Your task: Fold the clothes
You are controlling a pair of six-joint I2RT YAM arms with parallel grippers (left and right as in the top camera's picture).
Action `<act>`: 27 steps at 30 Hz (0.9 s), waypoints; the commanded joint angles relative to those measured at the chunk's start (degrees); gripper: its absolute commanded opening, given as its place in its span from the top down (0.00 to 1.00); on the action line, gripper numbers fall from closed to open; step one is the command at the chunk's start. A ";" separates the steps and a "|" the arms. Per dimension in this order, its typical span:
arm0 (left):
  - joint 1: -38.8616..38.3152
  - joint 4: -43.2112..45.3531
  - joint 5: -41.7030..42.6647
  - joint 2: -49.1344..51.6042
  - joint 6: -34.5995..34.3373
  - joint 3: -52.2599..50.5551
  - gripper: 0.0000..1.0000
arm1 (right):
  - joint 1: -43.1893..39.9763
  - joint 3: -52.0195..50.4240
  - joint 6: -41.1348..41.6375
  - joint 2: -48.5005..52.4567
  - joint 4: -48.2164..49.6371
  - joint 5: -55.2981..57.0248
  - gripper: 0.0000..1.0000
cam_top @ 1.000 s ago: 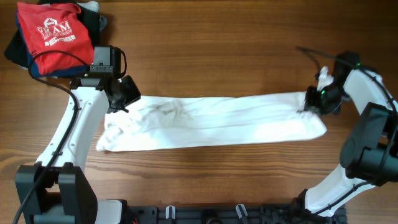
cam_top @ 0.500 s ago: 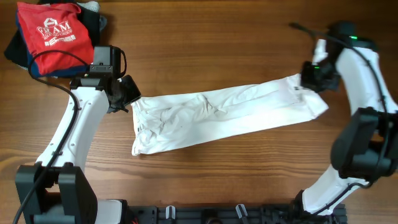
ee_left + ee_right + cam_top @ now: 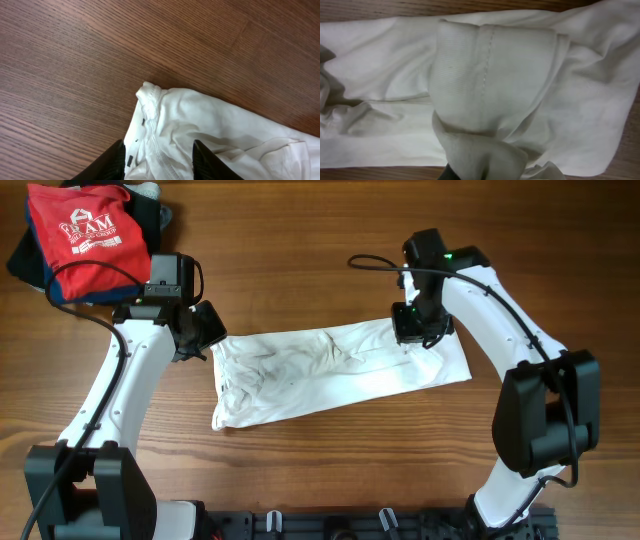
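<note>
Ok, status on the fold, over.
Left gripper part open above shirt, left end. Right gripper shut on right end, lapped over the cloth. Path clear; red shirt off in far corner.

A brown wooden table [image 3: 300, 240] fills every view, its long straight grain running side to side and a board seam [image 3: 240, 35] showing in the left wrist view. Light falls evenly, casting only soft shadows. At the far left corner, a red T-shirt [image 3: 85, 230] with white print lies on folded dark navy garments [image 3: 25, 265].
</note>
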 commanded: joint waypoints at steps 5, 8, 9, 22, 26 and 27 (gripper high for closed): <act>0.26 0.11 0.63 -0.09 -0.15 0.46 0.57 | 2.21 -0.39 -10.19 0.55 -0.39 -8.81 0.61; 0.26 0.00 0.63 -0.09 -0.15 0.46 0.57 | 1.09 -0.39 4.76 0.55 0.48 10.71 0.59; 0.26 -0.04 0.63 -0.09 -0.15 0.46 0.57 | 0.55 -0.39 6.27 0.55 0.50 14.25 0.57; 0.26 -0.04 0.63 -0.04 -0.15 0.46 0.57 | -2.29 -6.93 6.03 0.66 7.82 13.55 0.64; 0.26 -0.04 0.63 -0.04 -0.15 0.46 0.57 | -2.29 -8.48 5.55 0.66 10.01 9.40 0.64; 0.26 -0.04 0.63 -0.04 -0.15 0.46 0.57 | -2.29 -8.48 5.51 0.66 10.21 7.72 0.64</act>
